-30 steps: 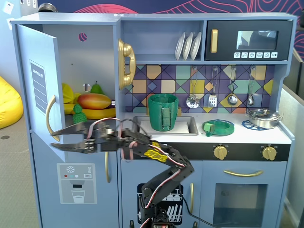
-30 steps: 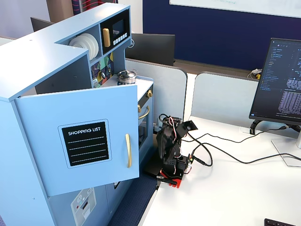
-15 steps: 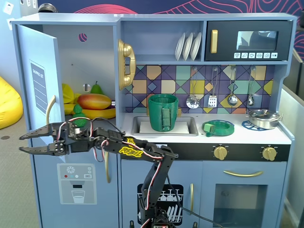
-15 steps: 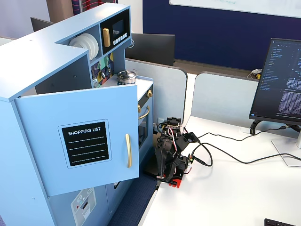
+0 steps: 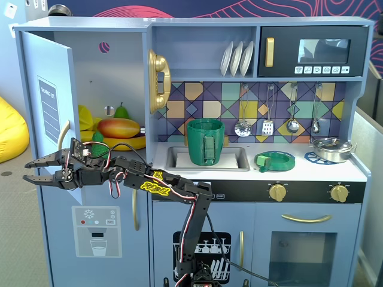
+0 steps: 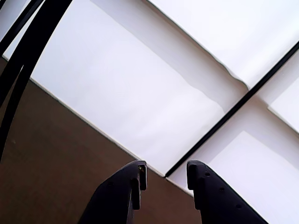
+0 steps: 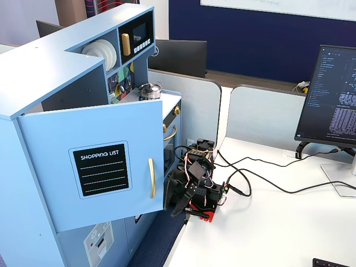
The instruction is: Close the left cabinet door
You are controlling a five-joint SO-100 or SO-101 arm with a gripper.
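A toy kitchen [image 5: 257, 185] in pale blue stands with its left cabinet door [image 7: 94, 167] swung wide open, so the task is not yet done: the whole closing swing is left. In a fixed view from the front, the door [image 5: 45, 107] shows its face at a slant at the kitchen's upper left corner, hinged there and sticking out toward the camera. Behind it the open cabinet holds toy fruit [image 5: 116, 128]. The black robot arm reaches left across the kitchen's front, and its gripper [image 5: 28, 171] hangs just below the door's lower edge, jaws parted a moderate way and holding nothing. Whether it touches the door cannot be told. In a fixed view from the side, the gripper [image 7: 177, 207] sits beside the door's free edge, near the curved gold handle [image 7: 151, 178]. The wrist view shows only the two dark fingertips [image 6: 135, 179] against a pale ceiling. The door's chalkboard face looks clear of obstacles, and the space outside it appears open. The cabinet opening seems clear too, though the fruit lies near its front.
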